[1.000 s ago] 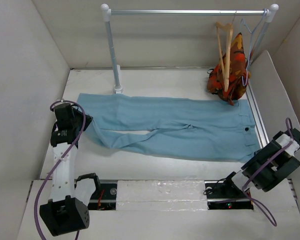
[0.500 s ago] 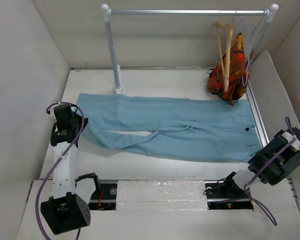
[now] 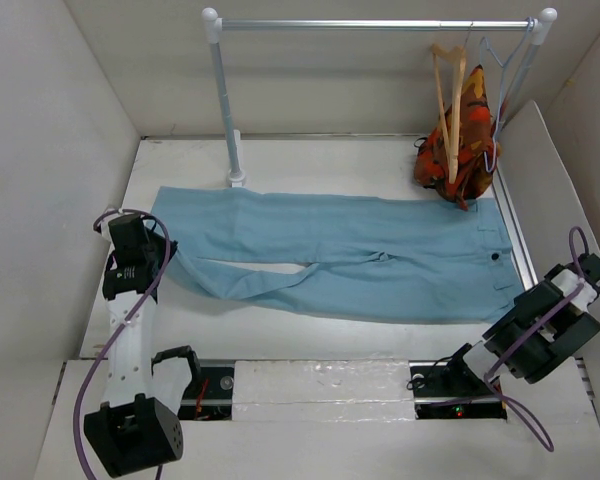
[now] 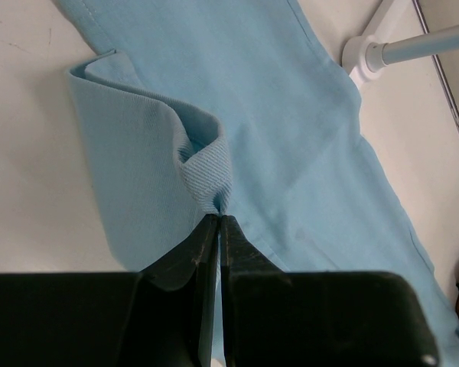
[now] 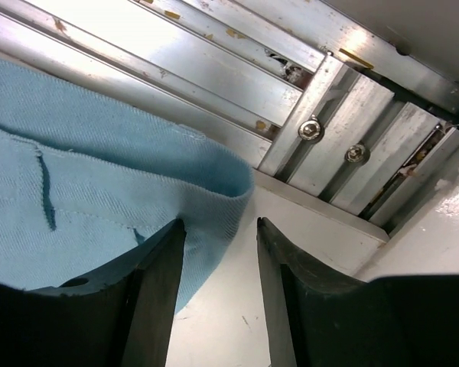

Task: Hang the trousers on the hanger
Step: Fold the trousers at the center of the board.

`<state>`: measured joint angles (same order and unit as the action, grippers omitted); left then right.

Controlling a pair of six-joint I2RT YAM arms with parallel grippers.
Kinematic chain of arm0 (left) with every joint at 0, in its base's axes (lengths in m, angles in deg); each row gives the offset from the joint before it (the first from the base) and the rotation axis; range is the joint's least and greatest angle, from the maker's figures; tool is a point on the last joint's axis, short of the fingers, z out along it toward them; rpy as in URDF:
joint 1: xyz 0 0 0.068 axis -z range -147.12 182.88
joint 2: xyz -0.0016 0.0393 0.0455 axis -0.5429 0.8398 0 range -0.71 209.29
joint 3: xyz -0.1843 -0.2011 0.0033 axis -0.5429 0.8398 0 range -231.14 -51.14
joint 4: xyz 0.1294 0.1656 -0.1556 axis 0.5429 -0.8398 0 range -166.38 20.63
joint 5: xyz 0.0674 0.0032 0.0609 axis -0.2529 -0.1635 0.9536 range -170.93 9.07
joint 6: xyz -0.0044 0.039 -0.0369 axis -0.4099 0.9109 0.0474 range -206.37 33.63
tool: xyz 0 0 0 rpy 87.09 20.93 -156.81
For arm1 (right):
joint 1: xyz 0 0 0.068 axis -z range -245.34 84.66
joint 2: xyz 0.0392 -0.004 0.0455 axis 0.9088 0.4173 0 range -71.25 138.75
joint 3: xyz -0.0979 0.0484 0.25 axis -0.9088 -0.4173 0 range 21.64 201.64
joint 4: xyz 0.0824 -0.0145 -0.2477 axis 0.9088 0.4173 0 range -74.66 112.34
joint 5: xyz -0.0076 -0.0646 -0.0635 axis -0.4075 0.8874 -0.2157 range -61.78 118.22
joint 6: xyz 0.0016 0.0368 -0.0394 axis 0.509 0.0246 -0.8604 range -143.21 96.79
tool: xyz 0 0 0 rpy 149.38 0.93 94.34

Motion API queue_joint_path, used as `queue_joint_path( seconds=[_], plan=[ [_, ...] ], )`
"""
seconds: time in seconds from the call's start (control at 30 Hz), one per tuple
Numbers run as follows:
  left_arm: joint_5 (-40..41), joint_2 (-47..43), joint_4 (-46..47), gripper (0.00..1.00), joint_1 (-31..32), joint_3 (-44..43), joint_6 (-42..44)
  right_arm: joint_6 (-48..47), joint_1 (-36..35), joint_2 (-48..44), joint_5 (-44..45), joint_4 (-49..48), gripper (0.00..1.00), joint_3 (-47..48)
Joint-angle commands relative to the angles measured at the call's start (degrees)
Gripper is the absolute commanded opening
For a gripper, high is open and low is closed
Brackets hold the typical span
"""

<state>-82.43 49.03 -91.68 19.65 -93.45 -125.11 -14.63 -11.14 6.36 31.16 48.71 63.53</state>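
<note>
At far left, the left gripper (image 4: 218,220) is clenched on the trousers (image 3: 360,250). Its jaws meet on a raised fold of the leg hem, and the cloth curls up just ahead of the fingertips. Beyond it and to its right, the legs lie flat on the table (image 3: 280,160), with the foot of the post (image 4: 363,53) just past the cloth's far edge. From that gripper the trousers stretch rightward across the table, with the waist and its dark button at the right end. The right gripper (image 5: 220,229) is released, its fingers apart. The waistband corner sits between them, close against one finger and not pinched. Just ahead of it runs the metal frame (image 5: 314,99) at the table's edge. Well beyond this gripper, the hanger (image 3: 450,90) hangs from the rail (image 3: 380,24), in front of an orange garment (image 3: 470,140) and beside a wire hanger (image 3: 495,70), apart from the trousers.
</note>
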Motion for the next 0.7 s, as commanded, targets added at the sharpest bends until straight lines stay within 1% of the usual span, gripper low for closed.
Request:
queue_joint_path(
  seconds=[0.0, 0.13, 0.2, 0.23, 0.27, 0.3, 0.33, 0.37, 0.4, 0.47, 0.5, 0.53, 0.6, 0.63, 0.67],
  plan=[
    [-0.79, 0.10, 1.91, 0.00, -0.21, 0.03, 0.86, -0.49, -0.05, -1.14, -1.45, -3.49, 0.49, -0.23],
    [-0.18, 1.67, 3.14, 0.00, -0.21, 0.29, 1.03, -0.93, -0.05, 2.10, 0.23, -4.62, 0.50, 0.91],
    [0.87, 2.38, 3.06, 0.00, -0.21, 0.03, 1.65, -0.67, -0.05, 4.83, 0.75, -4.97, 0.48, 1.62],
    [0.88, 2.73, 3.23, 0.00, -0.21, -0.06, 1.74, -0.76, -0.05, 5.36, 0.84, -5.15, 0.44, 1.88],
    [0.97, 3.00, 3.32, 0.00, -0.21, 0.03, 1.83, -0.93, -0.05, 5.89, 0.93, -5.41, 0.24, 1.97],
    [3.67, 3.35, 3.41, 0.00, -0.21, -0.23, 1.74, -1.02, -0.05, 5.98, 1.19, -5.24, 0.11, 2.23],
    [4.30, 4.39, 3.32, 0.00, -0.21, -0.93, 1.91, -1.11, -0.05, 5.55, 1.10, -4.46, 0.02, 2.49],
    [5.35, 5.01, 3.15, 0.00, -0.21, -1.55, 2.00, -1.28, -0.05, 4.93, 0.84, -3.58, 0.00, 2.67],
    [7.19, 5.63, 2.71, 0.00, -0.21, -2.16, 2.18, -1.46, -0.58, 1.97, -0.12, -1.74, 0.00, 2.85],
    [8.78, 8.44, 2.01, 0.00, -0.21, -4.71, 2.09, -1.28, -1.28, -2.26, 1.09, 1.42, 0.00, 3.55],
    [10.53, 9.49, 1.57, 0.00, -0.21, -5.85, 2.18, -0.85, -3.55, -4.28, 1.89, 4.83, 0.00, 4.07],
    [11.59, 12.11, 1.48, 0.00, -0.21, -7.43, 2.09, -0.06, -4.70, -7.35, 2.42, 6.00, 0.00, 4.86],
    [14.40, 15.90, 0.60, 0.00, -0.74, -9.54, 2.00, 0.65, -6.02, -9.30, 2.69, 7.41, 0.00, 6.09],
    [17.46, 25.84, -1.75, 0.00, -0.74, -16.34, 1.57, 0.21, -7.86, -7.83, 3.12, 7.24, 0.00, 9.75],
    [18.36, 28.03, -2.82, 0.00, -0.74, -18.32, 1.65, 0.12, -7.88, -7.30, 3.99, 7.15, 0.00, 11.10]
  ],
)
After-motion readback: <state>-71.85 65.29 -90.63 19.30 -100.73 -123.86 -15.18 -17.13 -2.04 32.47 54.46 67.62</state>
